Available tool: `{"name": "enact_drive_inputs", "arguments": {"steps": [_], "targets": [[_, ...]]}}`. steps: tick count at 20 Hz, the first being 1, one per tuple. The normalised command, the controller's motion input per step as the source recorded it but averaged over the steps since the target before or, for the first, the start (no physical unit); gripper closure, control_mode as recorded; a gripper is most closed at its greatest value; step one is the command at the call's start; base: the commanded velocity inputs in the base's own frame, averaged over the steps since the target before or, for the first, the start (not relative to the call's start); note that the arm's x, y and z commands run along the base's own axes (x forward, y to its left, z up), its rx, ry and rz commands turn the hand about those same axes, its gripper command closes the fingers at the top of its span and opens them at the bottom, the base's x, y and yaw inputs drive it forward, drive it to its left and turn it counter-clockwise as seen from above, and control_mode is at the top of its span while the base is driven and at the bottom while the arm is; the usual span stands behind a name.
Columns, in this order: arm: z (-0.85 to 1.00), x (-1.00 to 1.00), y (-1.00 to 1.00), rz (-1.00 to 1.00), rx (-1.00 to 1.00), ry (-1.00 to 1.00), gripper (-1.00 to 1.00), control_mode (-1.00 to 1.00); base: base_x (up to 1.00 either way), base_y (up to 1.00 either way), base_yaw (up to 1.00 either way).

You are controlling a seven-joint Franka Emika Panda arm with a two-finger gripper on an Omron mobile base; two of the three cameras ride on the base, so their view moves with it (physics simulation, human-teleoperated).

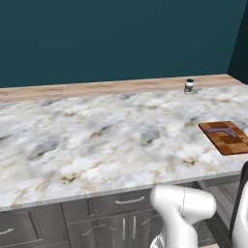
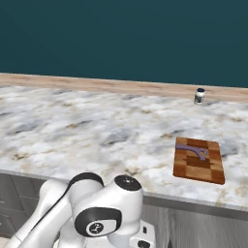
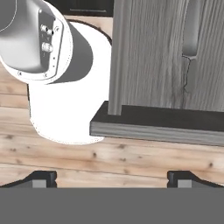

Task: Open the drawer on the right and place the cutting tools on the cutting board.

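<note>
Pincer (image 3: 112,180) tips stand wide apart in the hand view, one at about 8 o'clock and one at about 4 o'clock near the bottom edge, with nothing between them. Beyond them lies a wooden floor (image 3: 131,159), and at 1 o'clock an open grey wood-grain drawer shows from above; a cutting tool with a metal blade lies inside it near the top right.

From the left base view, the cutting board (image 1: 227,138) lies flat on the marble counter (image 1: 97,140) at about 3 o'clock, close to the counter's front edge. One purple cutting tool (image 1: 221,130) lies on the board's far half. A small dark-capped jar (image 1: 189,85) stands at 1 o'clock, by the wooden strip at the back. Below the counter edge, at 6 o'clock, sits a dark grey drawer front (image 1: 121,201) with a curved handle, flush with its neighbours.

From the right base view, the same board sits at about 4 o'clock, the purple tool across its far end, and the jar is well apart at 2 o'clock.
</note>
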Motion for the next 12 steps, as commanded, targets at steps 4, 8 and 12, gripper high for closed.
{"name": "enact_drive_inputs", "arguments": {"steps": [4,8,12], "targets": [[-0.26,0.00,0.06,0.00,-0.03,0.00,-1.00,-1.00,0.00,0.00,0.00],[-0.26,0.00,0.02,0.00,-0.02,0.00,-1.00,-1.00,0.00,0.00,0.00],[-0.27,0.00,0.02,0.00,-0.01,-0.04,-1.00,-1.00,0.00,0.00,0.00]]}}
